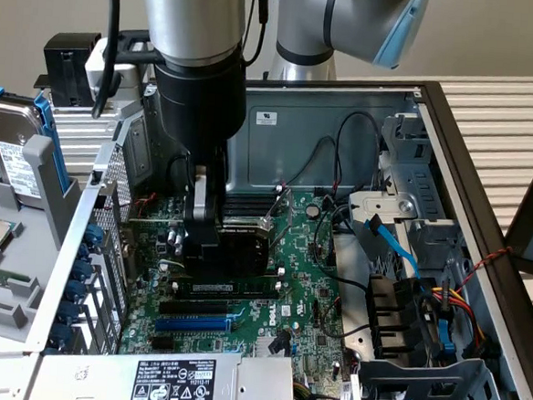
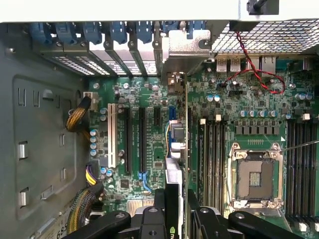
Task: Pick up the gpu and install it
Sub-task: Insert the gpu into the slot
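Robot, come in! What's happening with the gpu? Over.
Jaws shut on gpu. Card upright at motherboard slots, seating unclear. Nothing seen blocking.

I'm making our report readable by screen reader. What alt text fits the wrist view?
The gripper holds the gpu edge-on down at the green motherboard, its silver bracket by the case's rear slot covers. An empty CPU socket lies further along the board.

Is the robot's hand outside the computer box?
No, the hand is down inside the open computer box, gripping a card over the green board.
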Controlling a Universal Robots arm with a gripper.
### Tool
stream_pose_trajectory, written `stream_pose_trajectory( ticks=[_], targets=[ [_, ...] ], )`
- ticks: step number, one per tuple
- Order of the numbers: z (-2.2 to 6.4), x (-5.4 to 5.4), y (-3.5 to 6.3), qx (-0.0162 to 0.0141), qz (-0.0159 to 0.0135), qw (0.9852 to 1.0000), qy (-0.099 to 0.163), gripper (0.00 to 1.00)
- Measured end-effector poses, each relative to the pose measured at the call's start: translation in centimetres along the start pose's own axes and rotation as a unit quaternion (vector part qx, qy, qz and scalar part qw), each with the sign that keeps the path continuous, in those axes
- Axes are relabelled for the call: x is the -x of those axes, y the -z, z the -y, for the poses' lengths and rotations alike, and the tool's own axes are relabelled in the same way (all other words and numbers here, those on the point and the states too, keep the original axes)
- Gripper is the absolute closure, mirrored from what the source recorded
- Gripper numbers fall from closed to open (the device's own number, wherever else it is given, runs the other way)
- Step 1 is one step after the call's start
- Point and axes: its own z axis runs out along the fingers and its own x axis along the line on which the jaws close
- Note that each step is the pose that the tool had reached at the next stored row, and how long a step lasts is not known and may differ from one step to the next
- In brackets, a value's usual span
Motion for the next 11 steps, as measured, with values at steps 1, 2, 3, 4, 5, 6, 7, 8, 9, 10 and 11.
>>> stream_pose_trajectory(
  ticks=[1, 2, 3, 4, 5, 6, 7, 8, 9, 10, 11],
  targets=[
    [0.00, 0.00, 0.00, -0.0004, 0.0000, 1.0000, 0.000, 0.73],
    [-0.01, 0.00, -0.01, -0.0006, 0.0000, 1.0000, 0.000, 0.73],
    [-0.02, 0.00, -0.03, -0.0007, 0.0001, 1.0000, 0.000, 0.73],
    [-0.11, -0.01, -0.08, -0.0009, 0.0001, 1.0000, 0.000, 0.73],
    [-0.22, -0.01, -0.14, -0.0015, 0.0001, 1.0000, 0.000, 0.73],
    [-0.27, -0.01, -0.18, -0.0019, 0.0001, 1.0000, 0.000, 0.73],
    [-0.32, -0.01, -0.20, -0.0024, 0.0001, 1.0000, 0.000, 0.73],
    [-0.32, -0.01, -0.21, -0.0024, 0.0001, 1.0000, 0.000, 0.73],
    [-0.32, -0.01, -0.21, -0.0024, 0.0001, 1.0000, 0.000, 0.73],
    [-0.32, -0.01, -0.21, -0.0024, 0.0000, 1.0000, 0.000, 0.73],
    [-0.32, -0.01, -0.21, -0.0024, 0.0000, 1.0000, 0.000, 0.73]
  ],
)
